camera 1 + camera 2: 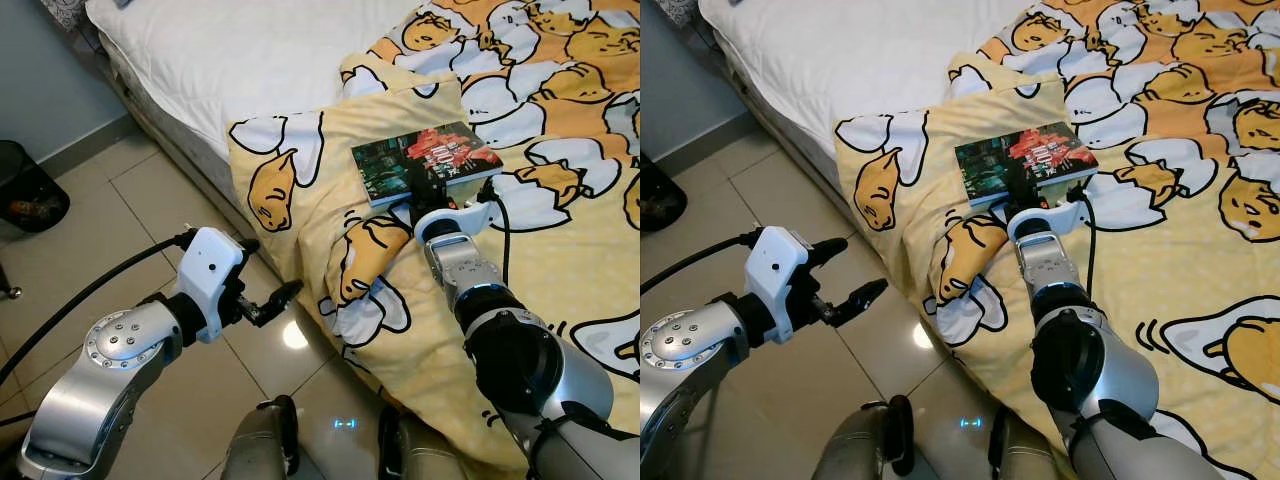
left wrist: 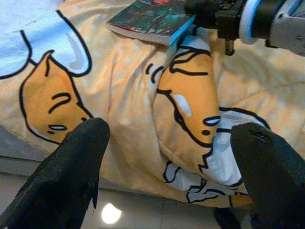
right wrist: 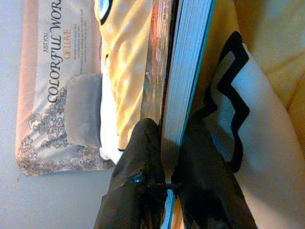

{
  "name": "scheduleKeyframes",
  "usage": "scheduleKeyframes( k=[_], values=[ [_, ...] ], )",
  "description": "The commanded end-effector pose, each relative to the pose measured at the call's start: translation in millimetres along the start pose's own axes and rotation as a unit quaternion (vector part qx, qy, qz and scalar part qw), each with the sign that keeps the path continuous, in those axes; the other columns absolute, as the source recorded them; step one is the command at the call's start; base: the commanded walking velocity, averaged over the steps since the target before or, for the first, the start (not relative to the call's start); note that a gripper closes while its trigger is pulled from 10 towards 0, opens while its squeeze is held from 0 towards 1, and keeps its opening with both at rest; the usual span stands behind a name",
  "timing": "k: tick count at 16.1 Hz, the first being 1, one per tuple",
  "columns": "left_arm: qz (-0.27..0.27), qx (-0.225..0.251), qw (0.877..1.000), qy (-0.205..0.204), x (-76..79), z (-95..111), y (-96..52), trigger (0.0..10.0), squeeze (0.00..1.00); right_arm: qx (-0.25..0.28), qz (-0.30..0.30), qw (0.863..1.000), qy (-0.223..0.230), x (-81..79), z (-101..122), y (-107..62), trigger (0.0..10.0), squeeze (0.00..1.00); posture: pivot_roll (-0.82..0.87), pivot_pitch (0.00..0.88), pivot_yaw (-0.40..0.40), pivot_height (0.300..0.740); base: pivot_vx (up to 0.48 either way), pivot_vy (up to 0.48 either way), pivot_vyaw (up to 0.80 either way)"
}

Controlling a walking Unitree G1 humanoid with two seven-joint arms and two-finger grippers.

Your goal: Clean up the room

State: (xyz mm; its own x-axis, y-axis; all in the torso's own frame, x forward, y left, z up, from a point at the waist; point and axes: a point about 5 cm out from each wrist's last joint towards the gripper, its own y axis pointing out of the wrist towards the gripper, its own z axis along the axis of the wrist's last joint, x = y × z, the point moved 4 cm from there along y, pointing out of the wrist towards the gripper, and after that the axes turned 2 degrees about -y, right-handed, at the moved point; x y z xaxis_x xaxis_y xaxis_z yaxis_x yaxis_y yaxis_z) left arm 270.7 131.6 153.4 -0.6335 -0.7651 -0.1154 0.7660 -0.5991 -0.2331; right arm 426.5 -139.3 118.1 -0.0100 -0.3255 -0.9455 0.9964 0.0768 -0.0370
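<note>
**Right gripper on the book's edge, left gripper idle off the bed**

Landmark: the book (image 1: 425, 160), dark cover with red and teal artwork, held in my right gripper just above the yellow cartoon-print duvet (image 1: 560, 240) on the bed.

My right gripper (image 3: 164, 162) is at the book's near edge, arm stretched out across the duvet towards it. In the right wrist view my two black fingers (image 3: 138, 157) are pinched on the book's edge, one on the cover side, one on the other, with the white page block running up between them. The jaws stand nearly closed, only the book's thickness apart.

My left gripper (image 1: 845, 272) hangs well short of the book, over the tiled floor (image 1: 130, 220) beside the bed, at the duvet's drooping corner. Its fingers (image 2: 71, 171) are spread wide with nothing between them; they point towards the book.

Beyond the book, the bare white mattress (image 1: 250, 55) shows where the duvet is folded back. Past the book in the right wrist view lies a flat pack printed "Colorful World of Love" (image 3: 57, 95). Far to the book's left, a black mesh bin (image 1: 25, 185) stands on the floor by the wall.
</note>
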Motion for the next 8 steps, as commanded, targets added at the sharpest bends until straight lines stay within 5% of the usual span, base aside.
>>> scheduleKeyframes(
  k=[1, 2, 3, 5, 8],
  values=[
    [0.011, -0.001, 1.000, 0.003, -2.2, -2.8, 0.8, 10.0, 0.67, -0.007, 0.003, 1.000, -0.006, 2.6, -2.9, -1.6, 0.0, 0.00, 0.11, 0.150, 0.060, 0.740, 0.000, 0.000, 0.00],
    [0.048, 0.014, 0.999, 0.012, -11.3, -0.6, 3.9, 10.0, 0.67, -0.003, 0.009, 1.000, -0.003, 3.1, 0.5, -2.4, 0.0, 0.00, 0.10, 0.135, 0.057, 0.740, 0.000, 0.000, 0.00],
    [0.149, 0.072, 0.986, 0.000, -35.3, 8.9, 11.0, 10.0, 0.70, 0.004, 0.030, 1.000, -0.002, 4.8, 10.8, -5.3, 0.0, 0.00, 0.07, 0.081, 0.038, 0.740, 0.000, 0.000, 0.00],
    [0.218, 0.105, 0.970, -0.037, -51.8, 14.2, 15.7, 10.0, 0.69, 0.001, 0.055, 0.998, -0.020, 7.9, 19.1, -10.2, 0.0, 0.00, 0.05, 0.059, 0.029, 0.740, 0.000, 0.000, 0.00],
    [0.207, 0.118, 0.969, -0.067, -61.2, 18.2, 19.9, 10.0, 0.67, -0.015, 0.111, 0.993, -0.048, 7.6, 31.8, -20.8, 0.0, 0.00, 0.03, 0.000, 0.021, 0.740, 0.000, 0.000, 0.00]
  ],
)
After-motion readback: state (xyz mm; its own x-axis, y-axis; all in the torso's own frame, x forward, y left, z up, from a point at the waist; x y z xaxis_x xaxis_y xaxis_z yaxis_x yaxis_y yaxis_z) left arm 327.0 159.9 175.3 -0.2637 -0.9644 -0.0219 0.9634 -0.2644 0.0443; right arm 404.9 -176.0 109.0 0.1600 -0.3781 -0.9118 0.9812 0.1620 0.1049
